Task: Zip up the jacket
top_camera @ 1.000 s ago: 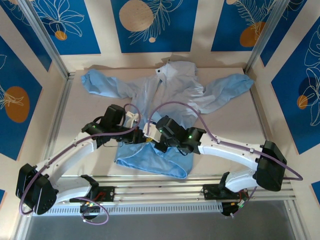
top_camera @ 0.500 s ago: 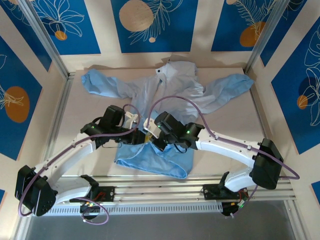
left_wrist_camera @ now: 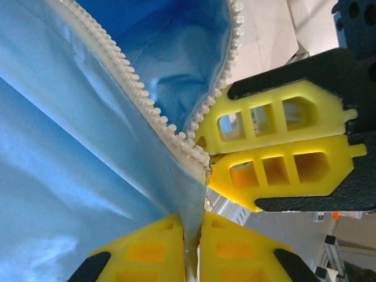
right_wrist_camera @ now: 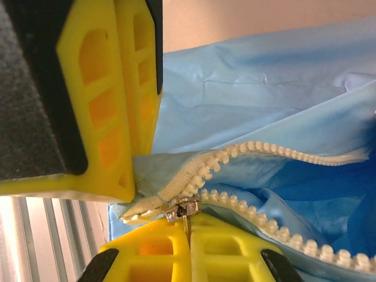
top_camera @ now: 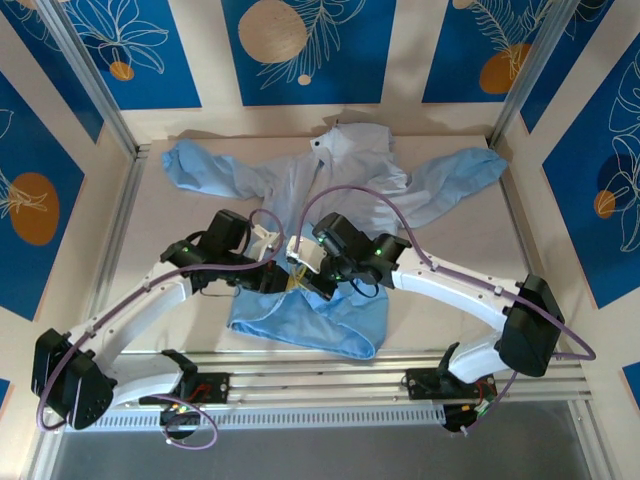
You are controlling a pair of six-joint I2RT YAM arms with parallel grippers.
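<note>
Two sleeves spread wide, the light-blue jacket (top_camera: pixel 345 180) lies flat on the table (top_camera: pixel 180 250), its zipper (left_wrist_camera: pixel 141 100) parted. The left gripper (left_wrist_camera: pixel 191 232) pinches the jacket's hem below the teeth; the right gripper (right_wrist_camera: pixel 188 226) is clamped, seemingly on the slider pull (right_wrist_camera: pixel 183 208).

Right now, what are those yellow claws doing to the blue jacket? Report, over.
Left gripper shut on thin light-blue fabric jacket, at zipper's end. Right gripper shut on small metal zipper pull. White zipper teeth apart beyond it; nothing blocking.

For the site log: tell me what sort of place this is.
Probably a robot test booth: two arms bolted to a metal rail, a jacket on a framed table, blue printed panels around.
</note>
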